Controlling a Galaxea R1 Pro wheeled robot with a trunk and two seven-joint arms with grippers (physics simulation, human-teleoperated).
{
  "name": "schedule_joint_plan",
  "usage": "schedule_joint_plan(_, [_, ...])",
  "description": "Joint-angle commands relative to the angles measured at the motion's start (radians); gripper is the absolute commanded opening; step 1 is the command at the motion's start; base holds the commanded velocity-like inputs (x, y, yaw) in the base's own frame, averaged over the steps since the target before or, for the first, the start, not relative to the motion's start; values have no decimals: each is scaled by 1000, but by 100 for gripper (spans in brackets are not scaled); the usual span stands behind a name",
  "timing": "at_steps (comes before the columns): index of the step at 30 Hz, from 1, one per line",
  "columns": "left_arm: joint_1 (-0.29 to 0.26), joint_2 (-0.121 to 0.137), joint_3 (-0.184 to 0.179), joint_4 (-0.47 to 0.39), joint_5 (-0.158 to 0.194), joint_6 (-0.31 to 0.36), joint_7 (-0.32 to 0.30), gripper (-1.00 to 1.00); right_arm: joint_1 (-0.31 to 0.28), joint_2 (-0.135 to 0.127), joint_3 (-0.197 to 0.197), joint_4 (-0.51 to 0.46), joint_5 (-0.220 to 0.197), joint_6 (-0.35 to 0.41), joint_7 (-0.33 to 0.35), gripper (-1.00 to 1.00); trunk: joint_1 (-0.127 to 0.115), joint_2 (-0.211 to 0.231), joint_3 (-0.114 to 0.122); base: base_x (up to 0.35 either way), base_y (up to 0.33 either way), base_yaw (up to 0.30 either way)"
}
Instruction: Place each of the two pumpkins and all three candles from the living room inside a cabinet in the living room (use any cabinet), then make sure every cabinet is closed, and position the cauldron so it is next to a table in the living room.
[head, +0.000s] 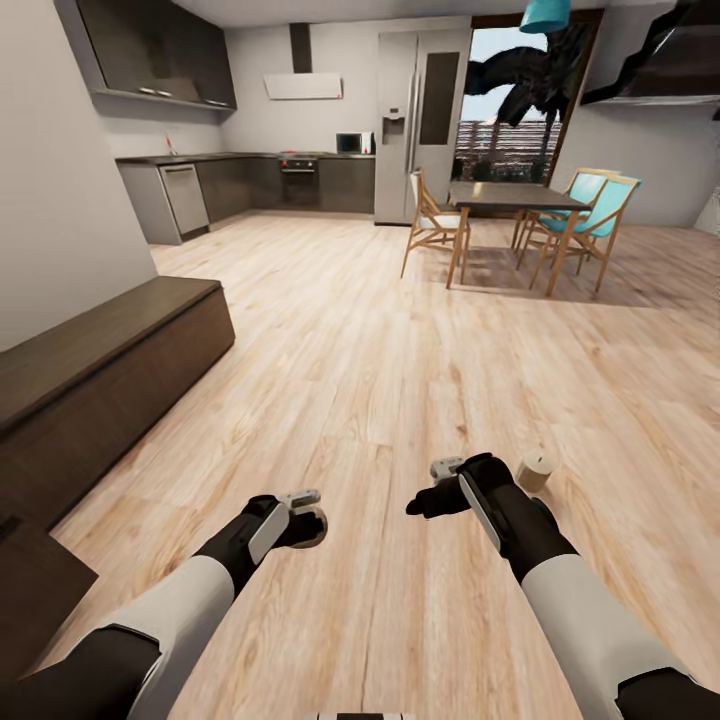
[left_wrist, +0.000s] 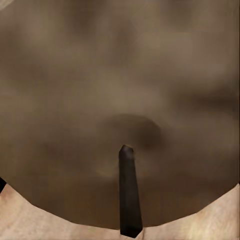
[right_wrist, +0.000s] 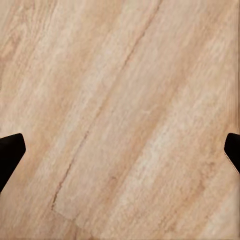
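Both robot arms reach low over the wooden floor (head: 380, 380). Left pincer (head: 308, 522) grips a tan candle (left_wrist: 120, 90). Right pincer (head: 432, 498) is spread wide, holding nothing. A second candle (head: 535, 470) stands just beside it. Cabinet (head: 100, 370) sits left, open at its near end.

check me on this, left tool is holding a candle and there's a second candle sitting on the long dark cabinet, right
Not quite. The second candle stands on the wooden floor, just past the right tool, not on the long dark cabinet; the head view shows it. The rest holds: the left tool is closed on a candle, seen close up in the left wrist view.
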Motion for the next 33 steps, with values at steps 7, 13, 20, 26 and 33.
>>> schedule_joint_plan(7, [0, 1, -7, -3, 11, 3, 7, -100, -1, 0, 2, -1, 4, -3, 2, 100, -3, 1, 37, 0, 0, 0])
schedule_joint_plan(13, [0, 1, -7, -3, 11, 3, 7, -100, -1, 0, 3, -1, 4, -4, 2, 100, -6, 3, 70, 0, 0, 0])
schedule_joint_plan(20, [0, 1, -7, -3, 11, 3, 7, -100, -1, 0, 3, -1, 4, -3, 2, 100, -9, 4, 108, 0, 0, 0])
schedule_joint_plan(26, [0, 0, -7, -2, 11, 4, 7, -100, -1, 0, 4, -1, 4, -2, 3, 100, -10, 5, 129, 0, 0, 0])
schedule_joint_plan(33, [0, -2, -8, -2, 11, 3, 8, -100, -1, 0, 2, -1, 4, -2, 4, 100, -12, 6, 145, 0, 0, 0])
